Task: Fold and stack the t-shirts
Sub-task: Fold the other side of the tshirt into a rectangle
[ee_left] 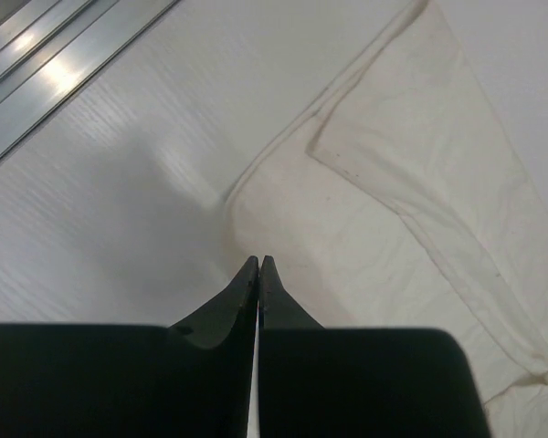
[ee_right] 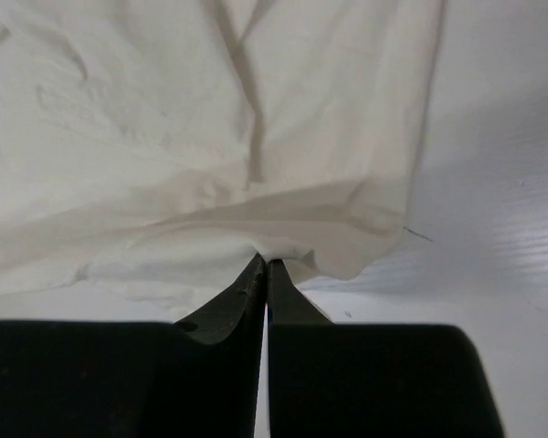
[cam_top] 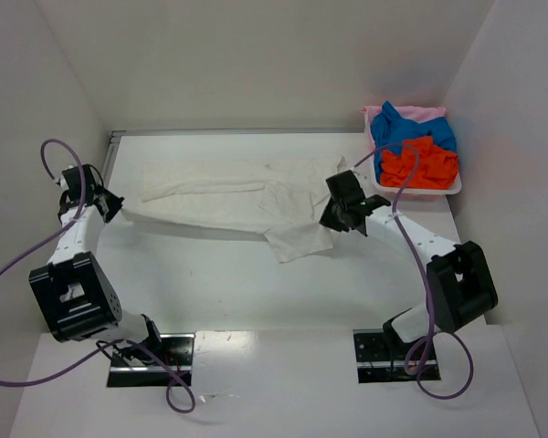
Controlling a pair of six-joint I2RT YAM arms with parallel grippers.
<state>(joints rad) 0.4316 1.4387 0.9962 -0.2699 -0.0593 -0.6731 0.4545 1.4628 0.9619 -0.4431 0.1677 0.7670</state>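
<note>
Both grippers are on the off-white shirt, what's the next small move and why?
Probably raise both ends slightly together: the left gripper and right gripper are each shut on an edge of the off-white t-shirt, which lies spread out between them.

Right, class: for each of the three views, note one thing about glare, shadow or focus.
Top external: even light; the off-white t-shirt barely stands out from the table, soft shadow under its near edge. Left wrist: glare streaks on the metal rail; left gripper featureless black. Right wrist: cloth folds sharp; right gripper likewise black.
</note>
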